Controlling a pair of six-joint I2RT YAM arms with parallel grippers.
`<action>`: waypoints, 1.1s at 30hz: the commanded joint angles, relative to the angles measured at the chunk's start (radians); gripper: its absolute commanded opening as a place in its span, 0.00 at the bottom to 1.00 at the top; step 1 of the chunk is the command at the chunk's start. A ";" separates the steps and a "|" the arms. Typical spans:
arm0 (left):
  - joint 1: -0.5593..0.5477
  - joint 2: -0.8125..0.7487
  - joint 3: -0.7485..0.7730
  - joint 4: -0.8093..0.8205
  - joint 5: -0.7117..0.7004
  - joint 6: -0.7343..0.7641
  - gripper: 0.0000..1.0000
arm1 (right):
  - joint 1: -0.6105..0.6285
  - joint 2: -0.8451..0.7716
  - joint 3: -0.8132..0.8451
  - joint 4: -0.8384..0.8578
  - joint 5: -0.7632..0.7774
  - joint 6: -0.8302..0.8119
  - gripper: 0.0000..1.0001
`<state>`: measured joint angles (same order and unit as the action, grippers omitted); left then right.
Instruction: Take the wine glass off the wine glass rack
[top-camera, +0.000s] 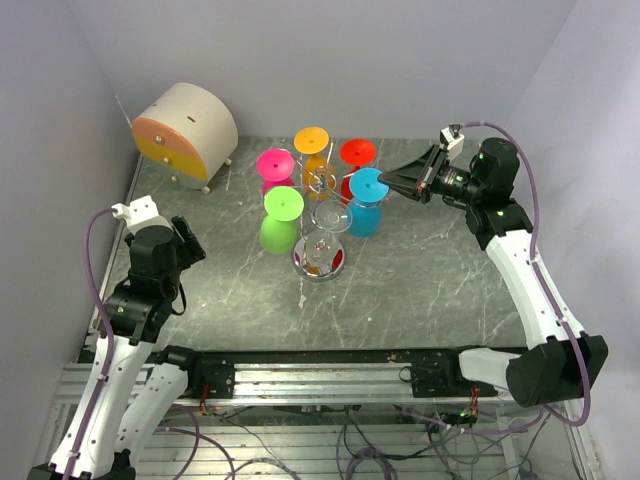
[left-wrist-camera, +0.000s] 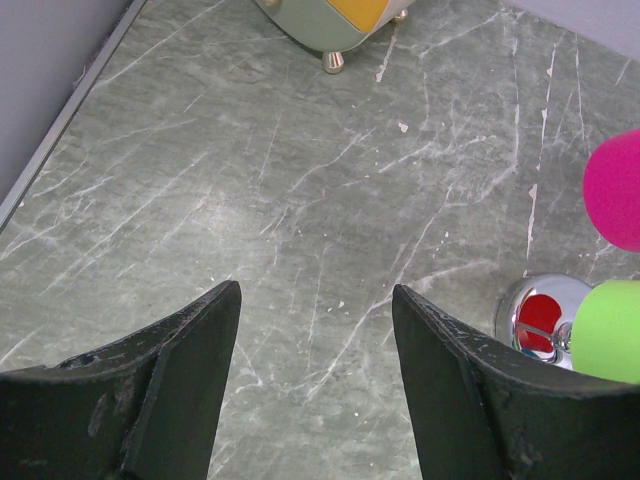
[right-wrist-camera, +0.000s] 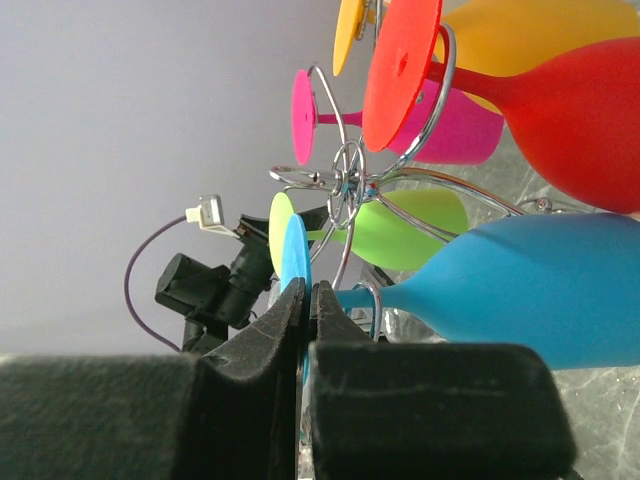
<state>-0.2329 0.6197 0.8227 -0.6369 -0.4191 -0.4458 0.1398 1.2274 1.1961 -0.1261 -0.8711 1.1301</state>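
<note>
Pinched blue wine glass (right-wrist-camera: 540, 290) foot in right gripper (right-wrist-camera: 305, 297), left gripper (left-wrist-camera: 315, 290) spread by left edge; risked slipping or toppling rack (top-camera: 318, 262).

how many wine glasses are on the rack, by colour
pink wine glass: 1
orange wine glass: 1
red wine glass: 1
blue wine glass: 1
green wine glass: 1
clear wine glass: 1
total: 6, all hanging bowl-down on the wine glass rack; the right claw is shut on the blue one's foot.
</note>
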 joint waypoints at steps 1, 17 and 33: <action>-0.006 -0.008 0.023 -0.006 -0.017 -0.009 0.73 | 0.001 -0.032 0.002 -0.033 0.049 -0.032 0.00; -0.006 0.000 0.024 -0.006 -0.017 -0.008 0.73 | 0.002 -0.113 -0.046 -0.062 0.032 -0.009 0.00; -0.006 -0.003 0.024 -0.006 -0.020 -0.010 0.73 | 0.030 -0.104 -0.070 0.015 -0.034 0.051 0.00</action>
<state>-0.2329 0.6216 0.8227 -0.6373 -0.4194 -0.4461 0.1486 1.1175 1.1263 -0.1719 -0.8829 1.1561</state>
